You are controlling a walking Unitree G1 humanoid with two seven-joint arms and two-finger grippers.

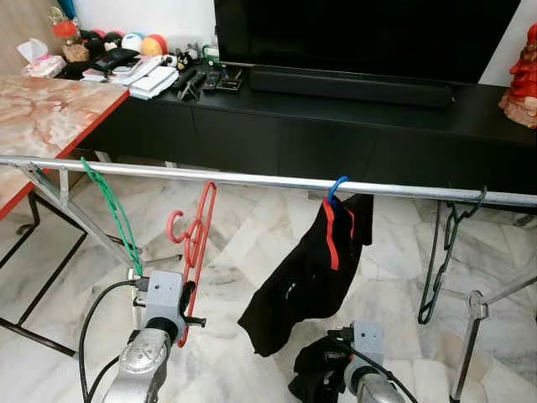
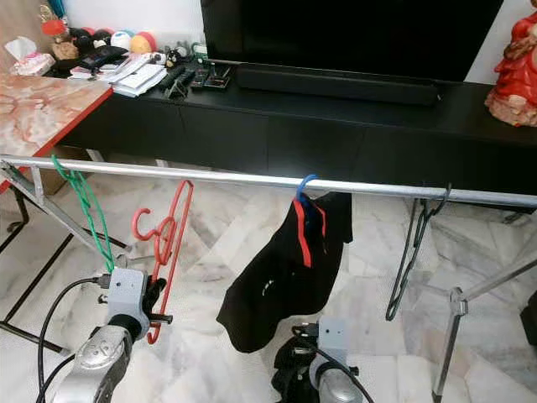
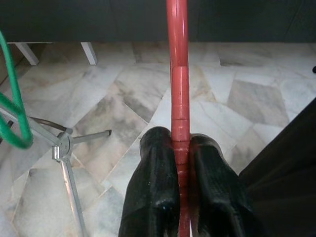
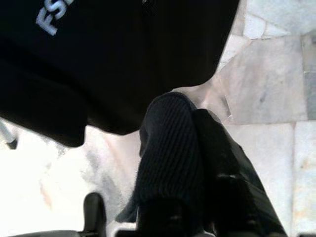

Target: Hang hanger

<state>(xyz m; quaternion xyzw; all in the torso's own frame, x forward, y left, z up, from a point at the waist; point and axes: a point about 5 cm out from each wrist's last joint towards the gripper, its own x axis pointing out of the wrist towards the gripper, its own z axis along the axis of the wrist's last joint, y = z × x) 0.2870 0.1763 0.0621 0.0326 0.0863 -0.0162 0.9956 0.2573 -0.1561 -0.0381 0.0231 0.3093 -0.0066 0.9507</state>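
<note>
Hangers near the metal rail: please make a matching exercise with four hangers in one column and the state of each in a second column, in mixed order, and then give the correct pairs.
Column one:
1. green hanger
2. red hanger
3. blue-hooked hanger
4. dark wire hanger

Column two:
A. hooked on the rail, carrying a black garment
B. hooked on the rail, bare, near the robot's left end
C. held by the left hand, hook below the rail
D. hooked on the rail, bare, near the robot's right end

Pairs: 1-B, 2-C, 3-A, 4-D
</note>
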